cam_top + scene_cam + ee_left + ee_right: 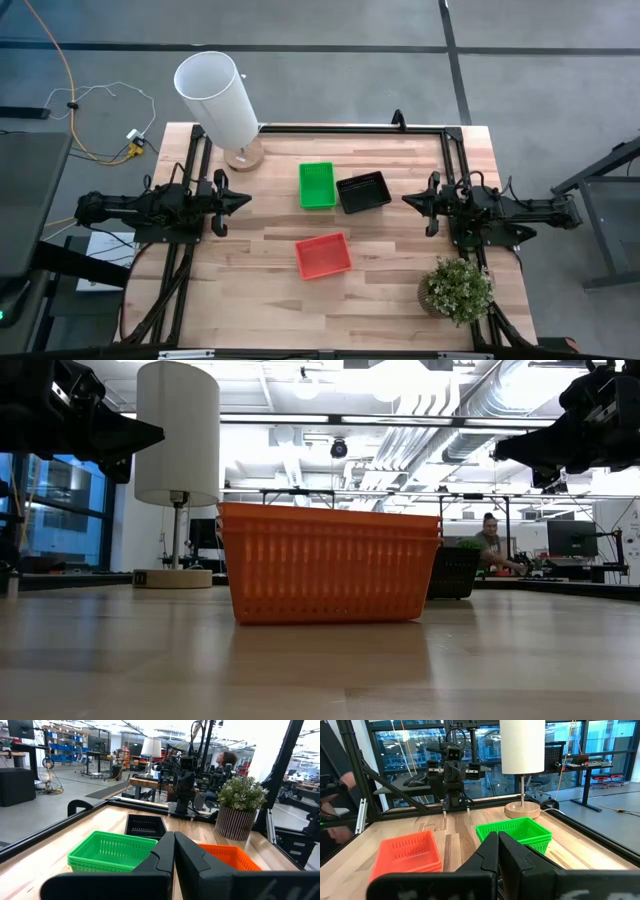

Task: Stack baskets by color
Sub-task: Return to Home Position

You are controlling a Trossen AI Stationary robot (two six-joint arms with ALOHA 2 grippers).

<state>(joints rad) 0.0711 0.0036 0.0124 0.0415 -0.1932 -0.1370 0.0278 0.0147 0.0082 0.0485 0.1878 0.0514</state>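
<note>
Job looks done: green baskets [317,185] at twelve o'clock, black baskets [363,192] at one, red baskets [323,255] at six, each piled. Left hand [244,201] at nine, right hand [407,200] at three, both pinched together, empty.

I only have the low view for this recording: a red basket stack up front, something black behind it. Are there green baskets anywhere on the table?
Observer: Yes. The high view shows the green baskets on the far side of the red baskets, which hide them from your camera.
Operator: And the black ones, where do they sit relative to the green?
Observer: The black baskets sit right beside the green ones, on the right arm's side, turned at a slight angle.
Operator: Both arms are cropped at my top corners. Is either holding anything?
Observer: No. The left end effector and right end effector are both shut and empty, each drawn back to its own side, away from the baskets.
</note>
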